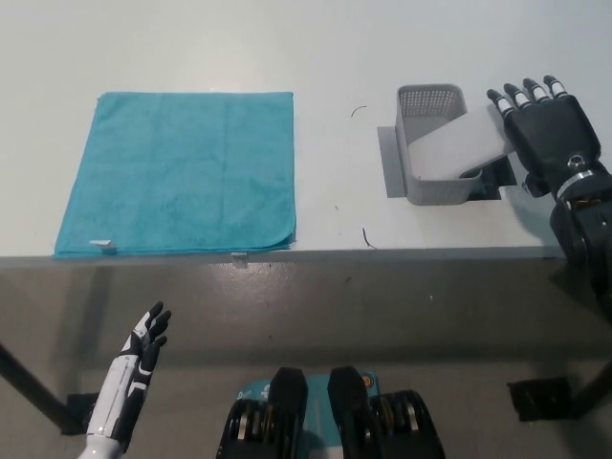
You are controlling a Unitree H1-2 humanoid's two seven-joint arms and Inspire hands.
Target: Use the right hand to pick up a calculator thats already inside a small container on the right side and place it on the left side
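Observation:
A small grey mesh container (428, 103) stands on the right of the white table. A grey calculator (457, 145) lies tilted in it, its right end sticking out over the container's right rim. My black right hand (550, 134) hovers just right of the container, open, fingers spread and pointing away, holding nothing. It is beside the calculator's raised end, and contact cannot be told. My white left hand (139, 359) rests open below the table edge at the lower left.
A teal cloth (182, 172) lies flat on the left half of the table (335, 57). A flat grey plate (390, 163) sits under the container's left side. The table's front edge (382, 253) runs across the middle of the picture.

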